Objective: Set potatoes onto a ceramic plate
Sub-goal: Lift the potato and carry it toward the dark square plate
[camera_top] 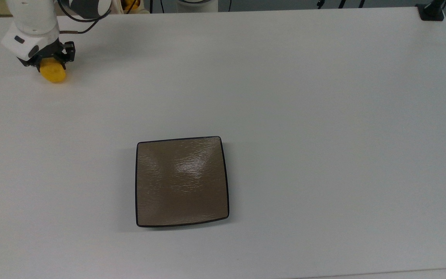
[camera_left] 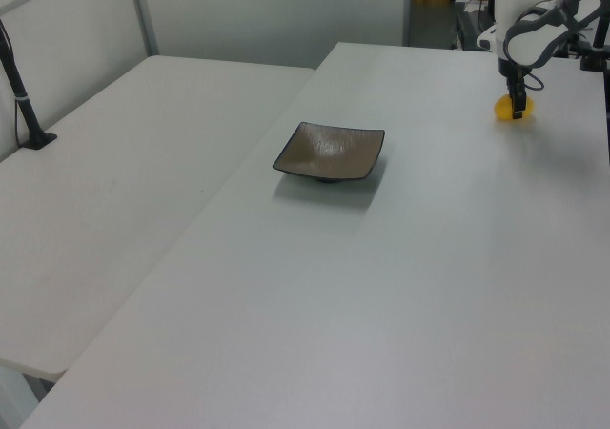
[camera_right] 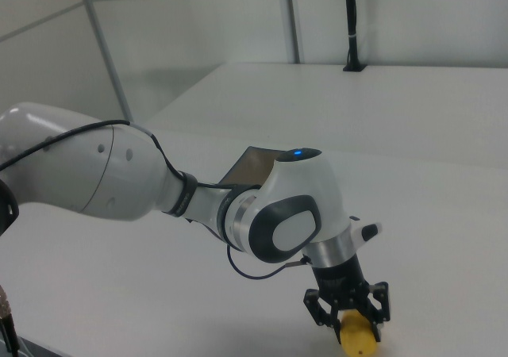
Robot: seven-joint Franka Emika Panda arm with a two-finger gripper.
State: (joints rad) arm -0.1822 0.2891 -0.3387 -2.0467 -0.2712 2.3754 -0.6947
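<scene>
We see a bright yellow-orange potato (camera_top: 54, 73) on a plain white table (camera_top: 285, 97); the square ceramic plate (camera_top: 181, 181) is glossy taupe-brown, faintly rippled, with a thin black rim; the gripper (camera_top: 48, 58) is black; the arm (camera_right: 119, 174) is white with grey joints.

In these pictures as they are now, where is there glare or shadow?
Top view: a pale glare patch sits on the ceramic plate, and a soft shadow runs along its lower edge on the table. Left view: the plate's shadow falls toward the camera. Right view: the arm covers most of the plate.
</scene>
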